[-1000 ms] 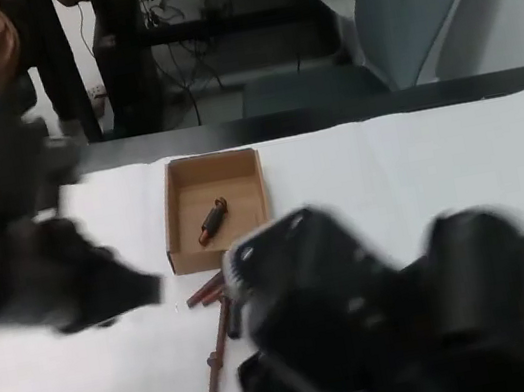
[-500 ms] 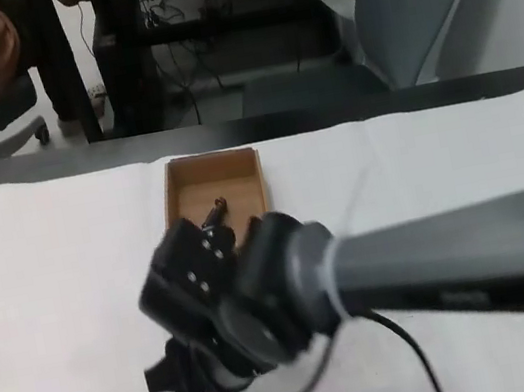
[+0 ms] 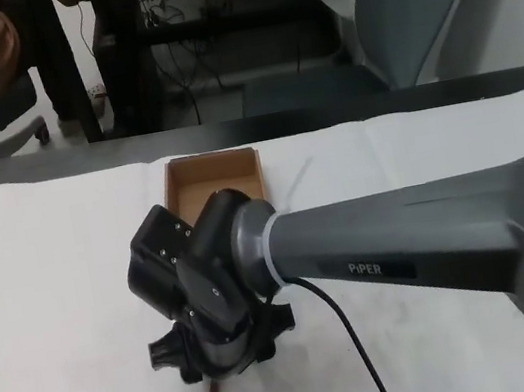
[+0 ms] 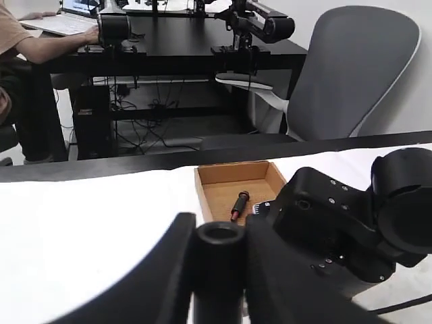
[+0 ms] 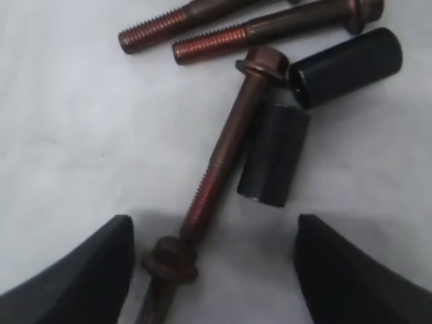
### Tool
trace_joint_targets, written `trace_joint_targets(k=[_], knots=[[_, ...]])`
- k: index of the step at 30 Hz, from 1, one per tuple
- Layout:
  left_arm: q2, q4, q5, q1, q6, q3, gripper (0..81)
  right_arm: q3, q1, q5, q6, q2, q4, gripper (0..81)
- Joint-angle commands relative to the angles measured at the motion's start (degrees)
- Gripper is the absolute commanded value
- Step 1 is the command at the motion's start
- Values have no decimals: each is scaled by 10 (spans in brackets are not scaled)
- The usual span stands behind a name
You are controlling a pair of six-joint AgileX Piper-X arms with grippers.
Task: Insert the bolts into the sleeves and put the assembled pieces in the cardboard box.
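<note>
Done: one assembled piece (image 4: 239, 202) lies in the cardboard box (image 4: 216, 174), which sits beyond both tools.
Left tool (image 4: 219, 283): pinches the held sleeve (image 4: 219, 237) upright, bore facing up, with no bolt in it yet.
Right tool (image 5: 214, 270): fingers spread, hovering low over loose parts on the table (image 5: 67, 135).
Beneath the right tool: the nearest bolt (image 5: 229, 145) runs in between the fingers, and a loose sleeve (image 5: 273, 156) lies just beside it. A second sleeve (image 5: 347, 64) and three more bolts lie farther out.
Remaining: judging by this, most pairs are unassembled. A bolt has to be picked up, put into the held sleeve and boxed.
</note>
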Motion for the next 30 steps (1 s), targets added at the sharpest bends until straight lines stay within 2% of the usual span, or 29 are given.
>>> trace_joint_targets(k=[1,3,4,5,10,14,19,21,23,24,27,30], knots=[[-5,-4,3,1,27,-4,18,-2,-5,-13,15,5,17,426],[-5,-4,1,1,35,-4,18,-2,-4,-17,9,5,14,183],[-5,-4,2,1,35,-4,18,-2,-4,-22,5,5,13,21],[-5,-4,2,1,35,-4,18,-2,-4,-31,3,5,13,0],[-5,-4,2,1,35,4,18,-2,0,-79,-14,0,13,6],[-5,-4,2,1,33,22,18,-2,11,-43,-55,-26,10,6],[-5,-13,2,1,31,24,18,-2,10,-41,-123,-65,5,1],[-5,-26,2,1,31,24,18,-2,8,-43,-137,-76,1,42],[-5,-35,2,1,31,24,18,-2,8,-43,-142,-80,-9,147],[-5,-37,2,1,31,24,18,-2,8,-48,-142,-82,-18,242],[-5,-38,2,1,31,24,18,-2,5,-51,-130,-80,-26,445],[-5,-38,2,1,31,24,18,-2,-5,-51,-122,-80,-15,430]])
